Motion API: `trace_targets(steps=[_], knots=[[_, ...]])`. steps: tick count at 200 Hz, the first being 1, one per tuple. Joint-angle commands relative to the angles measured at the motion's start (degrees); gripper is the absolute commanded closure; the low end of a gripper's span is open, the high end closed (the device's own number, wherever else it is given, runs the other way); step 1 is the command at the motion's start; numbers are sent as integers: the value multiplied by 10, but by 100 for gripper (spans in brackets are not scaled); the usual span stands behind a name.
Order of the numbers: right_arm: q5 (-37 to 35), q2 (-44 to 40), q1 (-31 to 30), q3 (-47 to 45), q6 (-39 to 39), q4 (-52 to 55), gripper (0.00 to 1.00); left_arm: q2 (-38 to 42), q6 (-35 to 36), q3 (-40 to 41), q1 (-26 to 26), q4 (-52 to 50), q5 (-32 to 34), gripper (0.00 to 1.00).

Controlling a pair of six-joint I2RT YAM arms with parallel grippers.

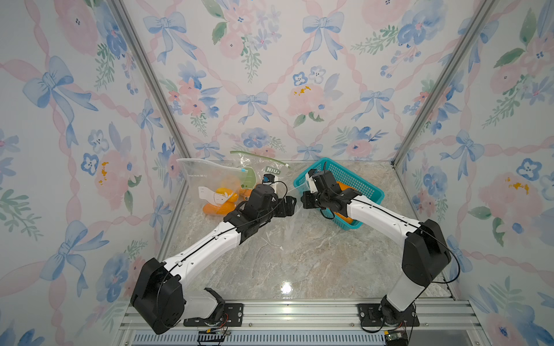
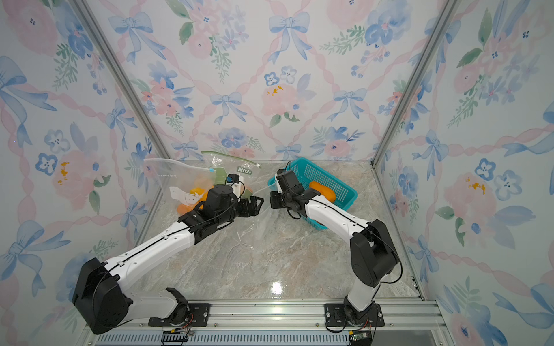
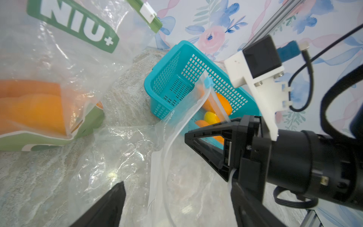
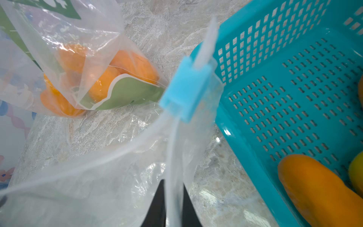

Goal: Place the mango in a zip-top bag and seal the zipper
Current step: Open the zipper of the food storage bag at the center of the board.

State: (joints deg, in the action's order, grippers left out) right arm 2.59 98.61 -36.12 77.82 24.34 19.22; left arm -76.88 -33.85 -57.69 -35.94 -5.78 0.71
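Observation:
A clear zip-top bag [image 1: 286,229] hangs down onto the marble between my two grippers in both top views. Its mouth gapes, and a blue slider [image 4: 188,90] sits at the end of the zipper. My right gripper [image 4: 172,204] is shut on one zipper strip [image 4: 172,157] just below the slider. The other strip curves away from it. My left gripper [image 3: 176,196] is open, its fingers either side of the bag's rim [image 3: 167,157] without touching it. An orange mango [image 4: 314,188] lies in the teal basket [image 4: 294,78] beside a yellow-green one [image 4: 356,173].
Two other bags holding orange mangoes lean at the back left, one with a green "NIU+" print [image 1: 271,170] and one clear [image 1: 209,185]. The teal basket [image 1: 329,163] stands at the back right under my right arm. Patterned walls close in three sides.

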Motion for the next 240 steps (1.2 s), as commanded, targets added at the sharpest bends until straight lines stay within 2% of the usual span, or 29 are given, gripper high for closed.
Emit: trace_targets(steps=[1,26,51,77,92,124,154,167,197,202,220,240], knots=[[2,-26,-9,-9,-17,-10,85,-21,22,-26,7,5,19,18],[2,-30,-11,-8,-21,-11,84,-38,28,-31,7,5,3,35],[-9,-34,-11,-11,-23,1,82,-34,30,-27,7,5,1,77],[-32,-35,-7,-21,-20,25,77,3,31,-26,5,5,23,100],[-54,-34,-5,-17,-14,55,71,28,34,-28,-5,6,41,100],[-44,-24,-8,-5,10,72,45,61,34,-28,-43,16,93,100],[-33,-8,-36,21,24,61,23,70,12,-3,-80,48,161,100],[-36,1,-48,36,25,64,17,71,-4,8,-91,63,187,100],[-96,2,-49,43,21,101,19,75,-17,23,-106,76,266,100],[-108,-5,-47,37,21,105,22,75,-18,25,-106,76,277,100],[-149,-34,-35,11,23,114,42,68,-18,28,-106,82,298,100],[-144,-75,-14,-18,17,106,45,47,-7,26,-107,106,279,100]])
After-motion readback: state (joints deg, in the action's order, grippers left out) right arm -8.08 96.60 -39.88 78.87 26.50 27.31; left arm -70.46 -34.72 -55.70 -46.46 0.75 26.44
